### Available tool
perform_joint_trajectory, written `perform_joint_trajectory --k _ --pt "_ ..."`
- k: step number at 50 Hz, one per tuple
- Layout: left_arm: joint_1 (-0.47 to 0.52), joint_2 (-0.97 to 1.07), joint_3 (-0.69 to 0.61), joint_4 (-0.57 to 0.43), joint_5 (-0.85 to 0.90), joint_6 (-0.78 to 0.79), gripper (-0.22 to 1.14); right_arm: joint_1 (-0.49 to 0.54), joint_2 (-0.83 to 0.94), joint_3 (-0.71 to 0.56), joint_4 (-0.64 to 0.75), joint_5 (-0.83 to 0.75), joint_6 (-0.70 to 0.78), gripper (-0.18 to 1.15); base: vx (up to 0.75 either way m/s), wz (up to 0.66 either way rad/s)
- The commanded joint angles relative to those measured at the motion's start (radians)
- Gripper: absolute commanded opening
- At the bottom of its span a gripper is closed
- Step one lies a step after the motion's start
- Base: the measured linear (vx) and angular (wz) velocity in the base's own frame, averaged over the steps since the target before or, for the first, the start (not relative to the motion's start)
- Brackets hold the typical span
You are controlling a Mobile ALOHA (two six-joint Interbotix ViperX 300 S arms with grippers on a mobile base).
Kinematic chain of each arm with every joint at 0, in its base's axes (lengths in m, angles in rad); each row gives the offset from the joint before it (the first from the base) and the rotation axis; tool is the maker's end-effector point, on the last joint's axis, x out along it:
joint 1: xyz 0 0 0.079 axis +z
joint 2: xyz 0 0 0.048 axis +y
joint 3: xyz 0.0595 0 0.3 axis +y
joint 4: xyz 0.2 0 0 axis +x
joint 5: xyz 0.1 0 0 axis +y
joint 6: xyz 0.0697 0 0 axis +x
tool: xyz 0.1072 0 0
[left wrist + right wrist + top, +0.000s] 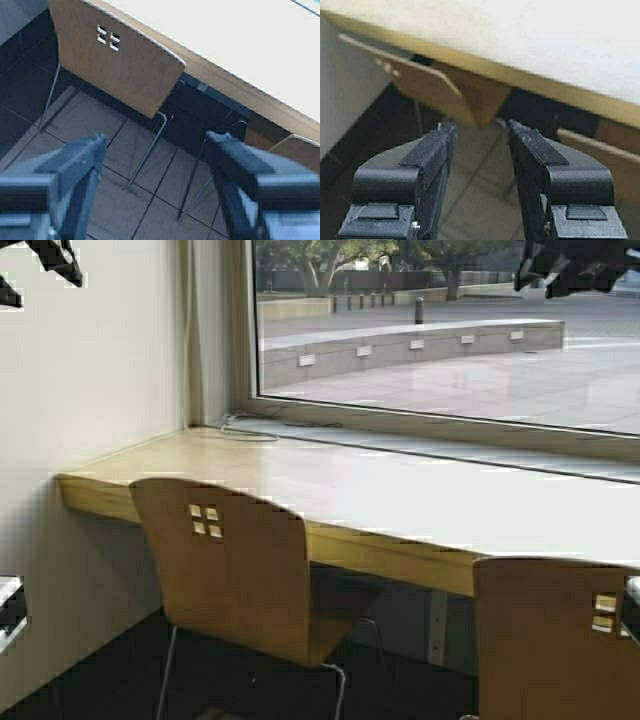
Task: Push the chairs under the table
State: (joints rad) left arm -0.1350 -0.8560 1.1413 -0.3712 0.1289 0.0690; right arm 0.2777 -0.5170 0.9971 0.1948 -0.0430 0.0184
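Note:
Two light-brown plywood chairs stand in front of the long pale table (380,490) under the window. The left chair (235,560) has its seat partly under the yellowish front edge, with its backrest a little in front of that edge. The right chair (555,640) shows only its backrest at the lower right. My left gripper (157,137) hangs open above the floor, behind the left chair (120,65) and apart from it. My right gripper (480,127) is also open and holds nothing, with the left chair (415,82) and the right chair (600,150) beyond it.
A white wall (90,370) closes the table's left end. A large window (450,330) runs along the table's far side, with a thin cable (245,430) on the sill corner. The floor is dark tile (100,130), and thin chrome chair legs (147,150) stand on it.

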Motion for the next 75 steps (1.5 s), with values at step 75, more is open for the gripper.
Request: perform_joint_trajectory --k 75 --pt "0.000 0.086 0.000 -0.014 -0.104 -0.032 0.93 -0.003 0.150 -0.150 -0.020 0.186 -0.003 0.76 -0.35 0.07"
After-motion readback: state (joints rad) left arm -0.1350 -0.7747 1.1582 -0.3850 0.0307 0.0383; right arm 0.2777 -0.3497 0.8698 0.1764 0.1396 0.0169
